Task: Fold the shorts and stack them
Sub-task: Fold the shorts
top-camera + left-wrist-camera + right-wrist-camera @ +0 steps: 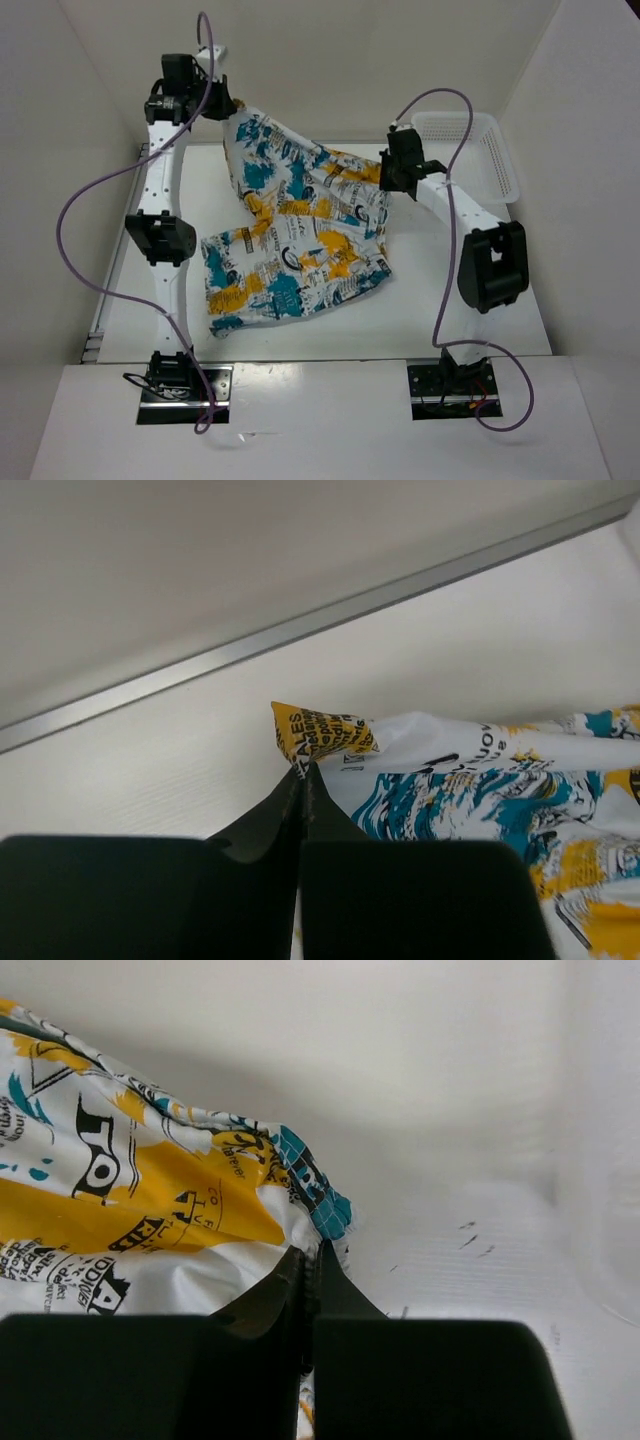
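The shorts (290,235), white with teal, yellow and black print, hang partly lifted over the table, their lower part resting in a heap near the table's middle. At the back left my left gripper (228,105) is shut on a yellow-printed corner of the shorts (320,735), pinched between its black fingertips (290,795). My right gripper (384,172) is shut on the opposite edge, where a teal-checked bit of the shorts (315,1195) sticks out above its fingertips (335,1280). The cloth sags between the two grips.
A white plastic mesh basket (495,150) stands at the back right, close behind the right arm. White walls enclose the table on three sides; a metal rail (300,630) runs along the back edge. Purple cables loop off both arms.
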### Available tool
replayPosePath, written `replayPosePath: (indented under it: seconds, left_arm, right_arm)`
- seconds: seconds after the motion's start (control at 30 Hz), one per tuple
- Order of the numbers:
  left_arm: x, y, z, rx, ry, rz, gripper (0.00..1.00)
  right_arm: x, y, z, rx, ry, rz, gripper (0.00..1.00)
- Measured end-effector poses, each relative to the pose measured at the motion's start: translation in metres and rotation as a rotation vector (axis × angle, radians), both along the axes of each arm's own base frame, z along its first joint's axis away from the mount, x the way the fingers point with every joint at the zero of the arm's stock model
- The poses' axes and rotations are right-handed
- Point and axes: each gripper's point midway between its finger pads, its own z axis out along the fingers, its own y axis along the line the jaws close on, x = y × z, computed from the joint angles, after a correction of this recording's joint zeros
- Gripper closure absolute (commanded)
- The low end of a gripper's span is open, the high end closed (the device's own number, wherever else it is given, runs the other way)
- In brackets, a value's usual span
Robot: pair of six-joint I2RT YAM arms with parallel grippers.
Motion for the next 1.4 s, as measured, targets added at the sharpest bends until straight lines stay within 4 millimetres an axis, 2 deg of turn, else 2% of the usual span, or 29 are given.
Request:
replayPosePath:
  seconds: [0.07, 0.13, 0.17, 0.23, 0.3, 0.4, 0.43, 0.47, 0.53, 0.6, 0.63, 0.73, 0.83, 0.87, 0.9, 0.93, 0.97, 1.03, 1.07, 1.1, 1.2, 1.27, 1.4]
  left_arm:
    - [-0.019, -0.001, 0.042, -0.001, -0.046, -0.004, 1.00]
    - [-0.040, 0.002, 0.068, -0.005, -0.054, -0.007, 1.00]
    - [-0.051, 0.004, 0.074, -0.007, -0.036, -0.006, 1.00]
    - [-0.070, 0.011, 0.071, -0.012, 0.032, 0.002, 1.00]
    - [-0.088, 0.020, 0.049, -0.018, 0.143, 0.018, 1.00]
    - [-0.130, 0.036, -0.013, -0.036, 0.376, 0.055, 1.00]
    - [-0.151, 0.042, -0.041, -0.034, 0.451, 0.076, 1.00]
    - [-0.181, 0.046, -0.067, -0.029, 0.544, 0.099, 1.00]
    - [-0.231, 0.045, -0.103, -0.011, 0.668, 0.115, 1.00]
    - [-0.270, 0.034, -0.116, 0.002, 0.731, 0.096, 1.00]
    - [-0.280, 0.030, -0.114, 0.005, 0.731, 0.088, 1.00]
    - [-0.297, 0.020, -0.100, 0.009, 0.666, 0.061, 1.00]
    - [-0.308, 0.020, -0.090, 0.009, 0.622, 0.064, 1.00]
    - [-0.310, 0.020, -0.088, 0.009, 0.615, 0.063, 1.00]
    - [-0.311, 0.020, -0.087, 0.009, 0.612, 0.064, 1.00]
    - [-0.312, 0.020, -0.085, 0.009, 0.609, 0.064, 1.00]
    - [-0.313, 0.020, -0.085, 0.009, 0.612, 0.064, 0.99]
    - [-0.319, 0.020, -0.084, 0.008, 0.626, 0.063, 0.97]
    - [-0.322, 0.019, -0.087, 0.009, 0.631, 0.062, 0.97]
    - [-0.328, 0.019, -0.092, 0.011, 0.643, 0.061, 0.97]
    - [-0.357, 0.016, -0.120, 0.019, 0.753, 0.053, 1.00]
    - [-0.373, 0.015, -0.136, 0.027, 0.824, 0.050, 1.00]
    - [-0.379, 0.014, -0.141, 0.031, 0.847, 0.047, 1.00]
  right_arm:
    - [-0.002, 0.001, 0.036, 0.013, -0.090, 0.013, 1.00]
    - [-0.012, 0.001, 0.066, 0.019, -0.169, 0.029, 1.00]
    - [-0.021, 0.002, 0.077, 0.017, -0.201, 0.042, 1.00]
    - [-0.041, 0.009, 0.084, 0.010, -0.224, 0.081, 1.00]
    - [-0.065, 0.024, 0.077, 0.004, -0.214, 0.142, 1.00]
    - [-0.103, 0.047, 0.047, 0.000, -0.146, 0.247, 1.00]
    - [-0.116, 0.053, 0.033, -0.004, -0.114, 0.278, 1.00]
    - [-0.129, 0.057, 0.023, -0.006, -0.083, 0.305, 1.00]
    - [-0.149, 0.058, 0.006, -0.010, -0.032, 0.338, 1.00]
    - [-0.162, 0.054, 0.002, -0.011, -0.008, 0.349, 1.00]
    - [-0.165, 0.052, 0.004, -0.011, -0.012, 0.353, 1.00]
    - [-0.173, 0.048, 0.021, -0.005, -0.053, 0.366, 1.00]
    - [-0.175, 0.045, 0.040, -0.002, -0.109, 0.381, 1.00]
    - [-0.176, 0.045, 0.042, -0.003, -0.118, 0.383, 0.97]
    - [-0.177, 0.044, 0.044, -0.004, -0.122, 0.386, 0.89]
    - [-0.178, 0.043, 0.044, -0.009, -0.120, 0.389, 0.73]
    - [-0.179, 0.043, 0.043, -0.006, -0.111, 0.387, 0.46]
    - [-0.185, 0.043, 0.038, -0.003, -0.084, 0.401, 0.29]
    - [-0.189, 0.044, 0.036, 0.003, -0.067, 0.411, 0.18]
    - [-0.192, 0.046, 0.035, 0.017, -0.052, 0.422, 0.14]
    - [-0.203, 0.054, 0.034, 0.078, -0.014, 0.443, 0.13]
    - [-0.207, 0.058, 0.041, 0.135, -0.016, 0.426, 0.21]
    - [-0.211, 0.061, 0.057, 0.275, -0.018, 0.336, 0.33]
